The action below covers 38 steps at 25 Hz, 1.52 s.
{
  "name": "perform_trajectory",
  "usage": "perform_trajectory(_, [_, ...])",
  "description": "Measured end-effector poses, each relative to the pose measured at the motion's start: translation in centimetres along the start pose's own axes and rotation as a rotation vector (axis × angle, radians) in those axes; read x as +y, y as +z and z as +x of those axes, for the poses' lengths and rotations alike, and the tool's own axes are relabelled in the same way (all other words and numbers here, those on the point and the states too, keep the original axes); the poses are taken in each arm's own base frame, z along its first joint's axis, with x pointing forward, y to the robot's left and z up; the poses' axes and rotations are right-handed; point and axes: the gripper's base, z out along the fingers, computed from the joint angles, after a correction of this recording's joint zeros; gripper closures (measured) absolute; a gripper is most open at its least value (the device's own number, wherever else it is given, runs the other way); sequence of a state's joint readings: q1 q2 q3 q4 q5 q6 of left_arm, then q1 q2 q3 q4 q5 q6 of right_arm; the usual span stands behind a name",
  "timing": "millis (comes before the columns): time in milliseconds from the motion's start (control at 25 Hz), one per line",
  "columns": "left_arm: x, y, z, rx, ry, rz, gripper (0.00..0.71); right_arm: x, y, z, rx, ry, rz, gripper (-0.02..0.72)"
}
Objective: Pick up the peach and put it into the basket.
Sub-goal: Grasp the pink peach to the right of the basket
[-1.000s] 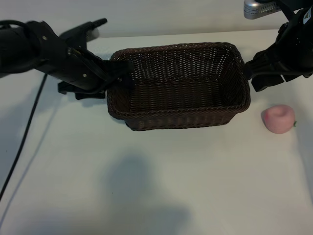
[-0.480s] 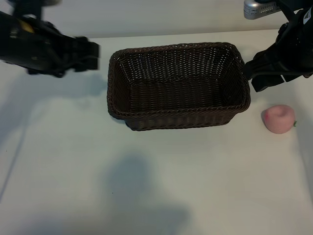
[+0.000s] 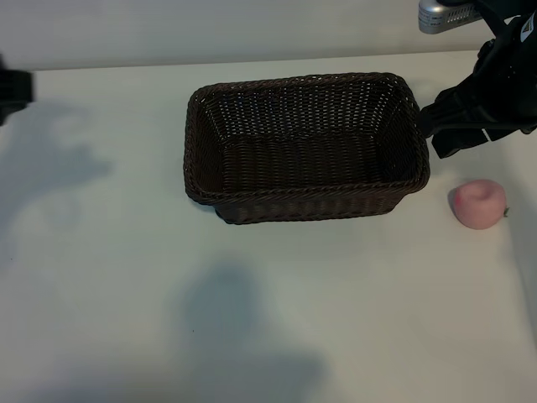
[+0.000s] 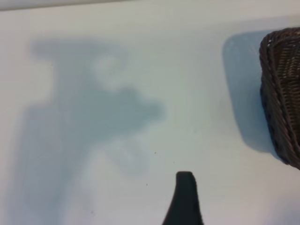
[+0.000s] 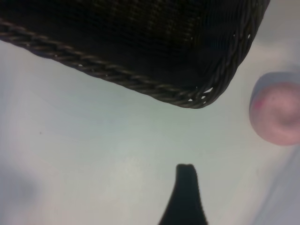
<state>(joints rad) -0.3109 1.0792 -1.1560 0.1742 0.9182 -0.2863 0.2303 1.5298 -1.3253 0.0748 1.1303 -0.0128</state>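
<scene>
The pale-pink peach (image 3: 479,203) lies on the white table just right of the dark-brown wicker basket (image 3: 304,201), apart from it. It also shows in the right wrist view, peach (image 5: 276,114), beside the basket's corner (image 5: 197,96). My right gripper (image 3: 440,130) hovers at the basket's right end, behind the peach, open and empty; one dark finger (image 5: 185,197) shows over bare table. My left gripper (image 3: 12,94) sits at the far left edge, well away from the basket. One finger (image 4: 185,199) shows alone with nothing against it, and the basket's end (image 4: 281,93) is off to the side.
White tabletop (image 3: 252,319) spreads in front of the basket and to its left, with arm shadows on it. A silver fixture (image 3: 445,13) sits at the back right above the right arm.
The left arm has pulled away from the basket's left rim to the far left edge of the exterior view. The right arm, basket and peach have not moved.
</scene>
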Motion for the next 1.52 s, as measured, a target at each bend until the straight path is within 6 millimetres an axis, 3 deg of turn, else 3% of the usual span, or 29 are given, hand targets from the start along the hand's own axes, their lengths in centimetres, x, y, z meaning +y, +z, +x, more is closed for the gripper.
perform_trajectory(280, [0.6,-7.9,3.8,-0.127,0.051,0.098,0.116,0.0,0.0,0.0,0.0,0.0,0.0,0.145])
perform_trajectory(440, [1.7,-9.6,6.1,-0.097,0.071,0.09,0.117,0.0,0.0,0.0,0.0,0.0,0.001,0.145])
perform_trajectory(680, [2.4,-8.9,10.6,-0.066,0.203,0.126,0.118,0.0,0.0,0.0,-0.001,0.0,0.001,0.145])
perform_trajectory(1000, [2.5,-8.1,15.8,-0.118,0.207,0.264,0.12,0.0,0.0,0.0,0.0,0.0,0.001,0.145])
perform_trajectory(1160, [2.5,-7.7,17.5,-0.137,0.205,0.308,0.124,0.0,0.0,0.0,0.0,0.0,0.001,0.145])
perform_trajectory(1520, [3.2,-4.4,20.2,-0.094,0.278,0.22,0.137,0.0,0.0,0.0,0.0,0.0,0.001,0.145])
